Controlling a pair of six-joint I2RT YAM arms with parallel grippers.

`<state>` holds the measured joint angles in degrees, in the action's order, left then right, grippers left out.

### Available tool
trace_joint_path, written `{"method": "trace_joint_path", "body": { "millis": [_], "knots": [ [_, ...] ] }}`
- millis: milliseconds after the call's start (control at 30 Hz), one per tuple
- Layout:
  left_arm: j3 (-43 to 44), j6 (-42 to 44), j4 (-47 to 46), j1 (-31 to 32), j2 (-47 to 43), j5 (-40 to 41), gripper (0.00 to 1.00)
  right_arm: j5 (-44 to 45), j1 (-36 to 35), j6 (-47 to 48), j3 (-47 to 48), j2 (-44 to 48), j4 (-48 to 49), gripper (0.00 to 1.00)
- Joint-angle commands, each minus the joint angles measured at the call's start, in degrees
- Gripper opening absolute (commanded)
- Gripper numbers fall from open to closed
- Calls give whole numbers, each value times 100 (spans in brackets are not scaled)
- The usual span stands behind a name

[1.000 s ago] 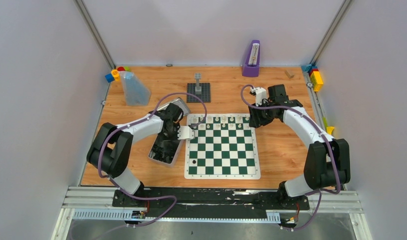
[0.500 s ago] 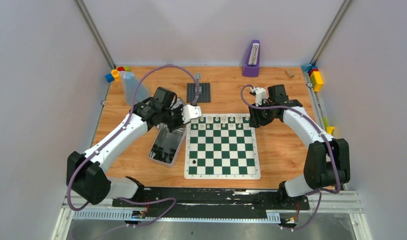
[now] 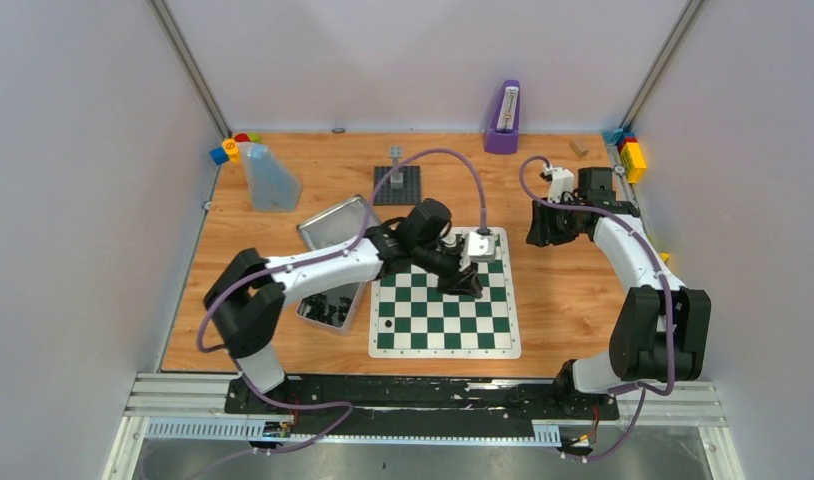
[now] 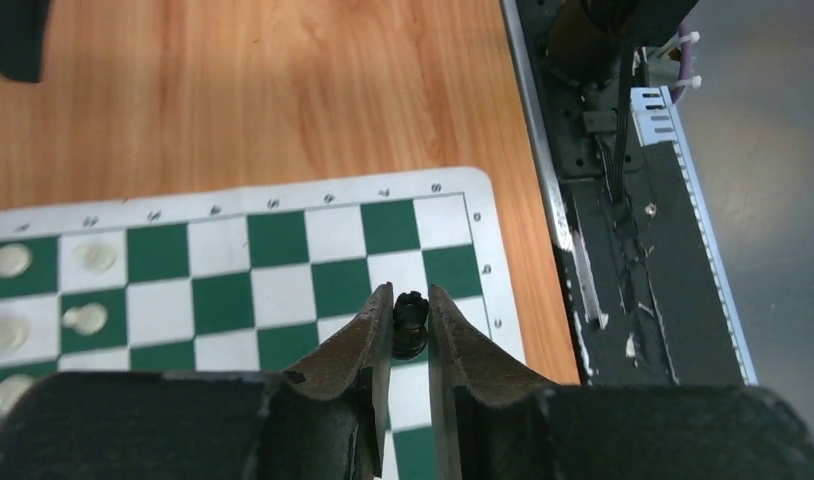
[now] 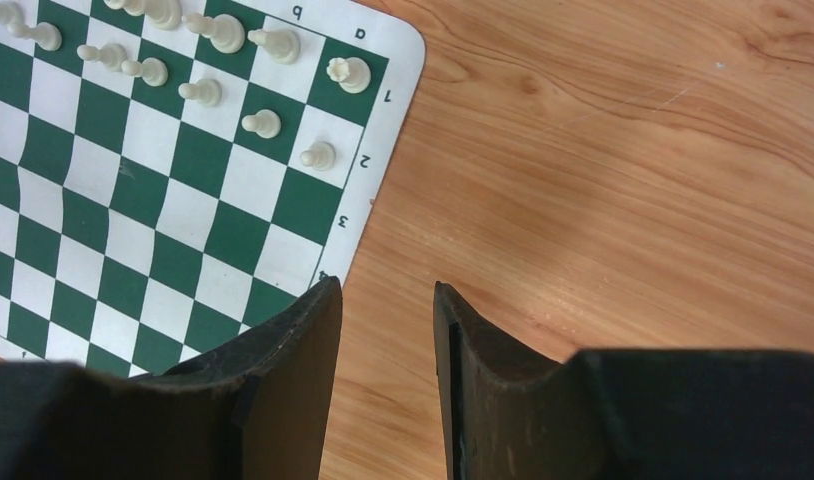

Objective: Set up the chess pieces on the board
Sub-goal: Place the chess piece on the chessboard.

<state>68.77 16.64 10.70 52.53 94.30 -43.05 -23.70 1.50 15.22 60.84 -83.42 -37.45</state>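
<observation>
Pinches a black piece in the left gripper, pads touching both its sides, over the board near a corner of its white border. Hangs the right gripper partly open, holding nothing, over bare tabletop just off the board's edge. Shows cream pieces in two rows at that end, open squares around the black piece.
</observation>
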Motion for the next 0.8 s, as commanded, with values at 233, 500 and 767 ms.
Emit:
{"method": "trace_joint_path", "body": {
  "millis": [233, 500, 767],
  "knots": [
    [629, -650, -2062, 882, 1831, -1013, 26, -250, 149, -3, 115, 176, 107, 40],
    [632, -809, -2556, 1035, 2360, -1167, 27, -284, 156, 16, 78, 194, 96, 40],
    [850, -682, -2426, 1048, 2659, -1140, 29, -337, 156, 23, 51, 238, 74, 40]
  ]
}}
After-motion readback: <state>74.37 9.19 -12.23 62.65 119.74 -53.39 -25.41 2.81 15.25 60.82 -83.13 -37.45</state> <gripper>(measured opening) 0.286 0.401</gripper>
